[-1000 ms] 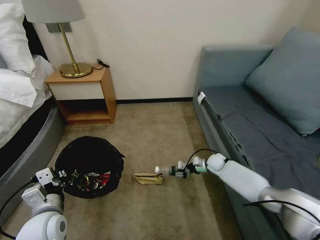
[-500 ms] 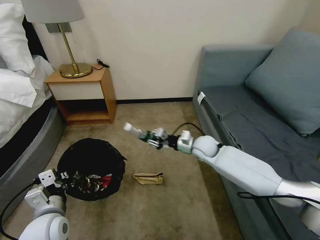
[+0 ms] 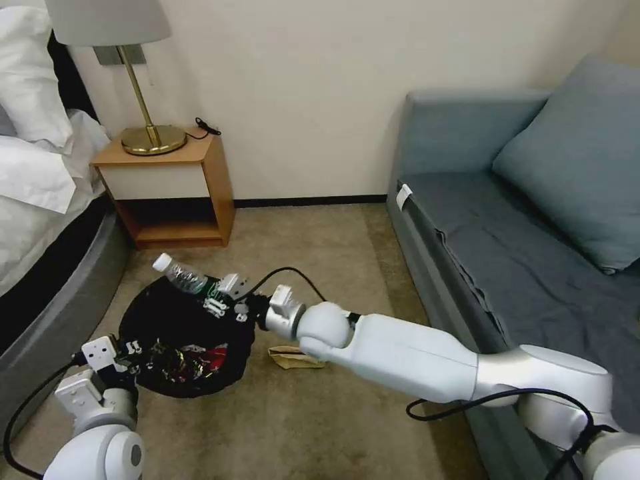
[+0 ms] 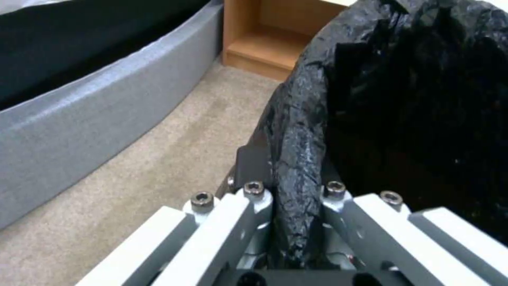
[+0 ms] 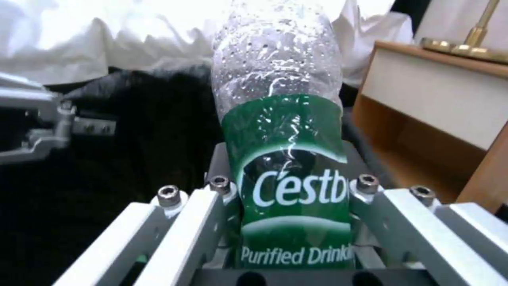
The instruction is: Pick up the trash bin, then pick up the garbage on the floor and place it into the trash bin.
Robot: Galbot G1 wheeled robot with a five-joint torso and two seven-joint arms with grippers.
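Observation:
The trash bin (image 3: 180,333), lined with a crinkled black bag, sits low at the left with shiny wrappers inside. My left gripper (image 3: 127,350) is shut on the bag-covered rim (image 4: 299,167) at the bin's near side. My right gripper (image 3: 217,300) reaches across from the right and is shut on a small clear bottle with a green label (image 3: 181,274), held over the bin's far rim, cap pointing toward the bed. Up close, the bottle (image 5: 285,159) is squeezed between the fingers. A crumpled brown paper bag (image 3: 288,357) lies on the carpet, partly hidden behind my right arm.
A wooden nightstand (image 3: 170,193) with a brass lamp (image 3: 150,137) stands against the wall behind the bin. The bed's grey base (image 3: 53,293) curves along the left. A blue sofa (image 3: 520,227) lines the right side. Open carpet (image 3: 307,247) lies between them.
My right arm has swung left, carrying the bottle from the carpet near the sofa to above the bin. The left gripper and bin have stayed nearly still.

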